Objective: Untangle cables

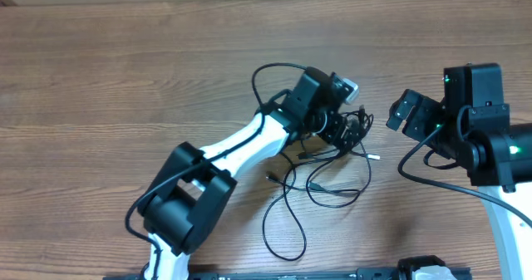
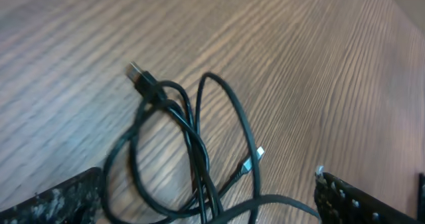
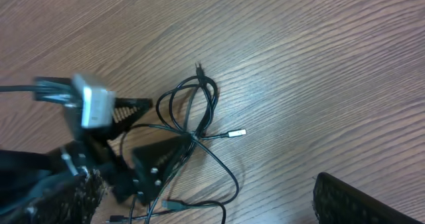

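Your left gripper (image 2: pixel 209 184) hangs spread wide over the cables (image 2: pixel 192 134), pinching nothing; the right gripper (image 1: pixel 405 112), equally spread, sits near them. Strands lie looped and crossed on the table (image 1: pixel 125 64), so I judge most untangling is left.

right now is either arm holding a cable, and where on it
Nothing is held. The left gripper stands with jaws wide open over the cables on the table; the right gripper is open and apart from them.
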Action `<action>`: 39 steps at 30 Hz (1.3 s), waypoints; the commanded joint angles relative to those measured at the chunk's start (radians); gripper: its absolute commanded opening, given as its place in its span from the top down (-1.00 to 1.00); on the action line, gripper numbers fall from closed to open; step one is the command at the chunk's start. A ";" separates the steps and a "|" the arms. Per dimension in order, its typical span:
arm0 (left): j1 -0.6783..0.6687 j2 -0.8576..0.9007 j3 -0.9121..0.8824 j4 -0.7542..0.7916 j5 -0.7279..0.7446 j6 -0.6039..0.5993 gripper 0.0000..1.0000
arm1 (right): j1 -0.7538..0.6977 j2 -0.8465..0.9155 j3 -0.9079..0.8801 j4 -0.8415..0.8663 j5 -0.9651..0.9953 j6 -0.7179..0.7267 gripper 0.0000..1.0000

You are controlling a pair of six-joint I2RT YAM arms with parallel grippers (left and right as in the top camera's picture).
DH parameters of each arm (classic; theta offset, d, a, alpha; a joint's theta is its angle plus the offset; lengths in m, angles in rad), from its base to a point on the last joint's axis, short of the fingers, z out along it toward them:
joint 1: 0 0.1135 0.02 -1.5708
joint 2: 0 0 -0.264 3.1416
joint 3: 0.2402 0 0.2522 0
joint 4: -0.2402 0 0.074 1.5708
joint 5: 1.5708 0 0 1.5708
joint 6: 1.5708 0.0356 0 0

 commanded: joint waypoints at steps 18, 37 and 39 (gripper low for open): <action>-0.026 0.055 0.014 -0.037 -0.420 0.039 -0.89 | -0.001 -0.005 0.002 -0.014 0.007 0.011 -1.00; -0.026 0.135 0.014 0.042 -0.322 -0.002 -0.66 | -0.001 -0.005 0.002 -0.015 0.007 0.007 -1.00; -0.026 0.135 0.014 0.040 -0.311 -0.007 -0.50 | -0.001 -0.005 0.002 -0.014 0.007 0.007 -1.00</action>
